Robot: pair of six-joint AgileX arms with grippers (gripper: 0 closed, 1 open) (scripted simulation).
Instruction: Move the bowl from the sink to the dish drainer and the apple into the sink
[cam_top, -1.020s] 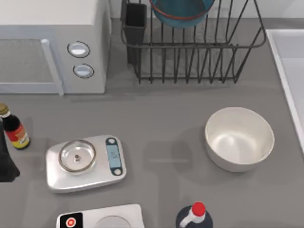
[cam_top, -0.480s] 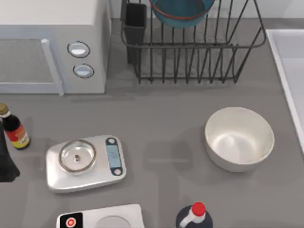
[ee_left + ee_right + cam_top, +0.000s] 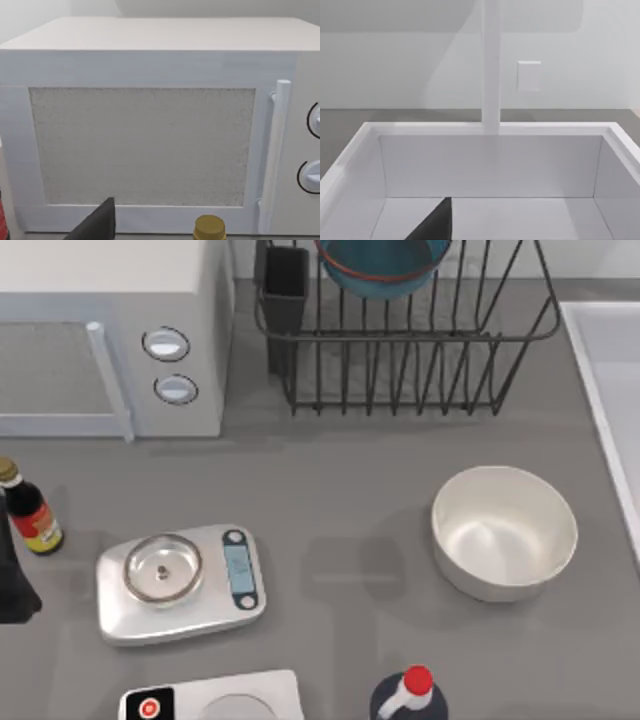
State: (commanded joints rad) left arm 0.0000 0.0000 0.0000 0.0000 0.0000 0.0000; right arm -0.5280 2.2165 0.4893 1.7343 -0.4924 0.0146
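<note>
The teal-blue bowl (image 3: pixel 382 265) with its reddish rim line sits inside the dark wire dish drainer (image 3: pixel 410 370) at the back of the table, beside the black utensil cup (image 3: pixel 286 285). The sink (image 3: pixel 588 370) lies along the right edge. In the right wrist view its white basin (image 3: pixel 490 129) holds nothing, and one dark finger of my right gripper (image 3: pixel 437 222) hangs over it. My left arm (image 3: pixel 12 570) is parked at the far left, and a finger of my left gripper (image 3: pixel 100 222) faces the microwave. The apple is out of view.
A white microwave (image 3: pixel 110 330) fills the back left. A plain white bowl (image 3: pixel 505 530) stands right of centre. A kitchen scale (image 3: pixel 180 580), a dark sauce bottle (image 3: pixel 30 510), a red-capped bottle (image 3: pixel 410 695) and a white device (image 3: pixel 215 698) occupy the front.
</note>
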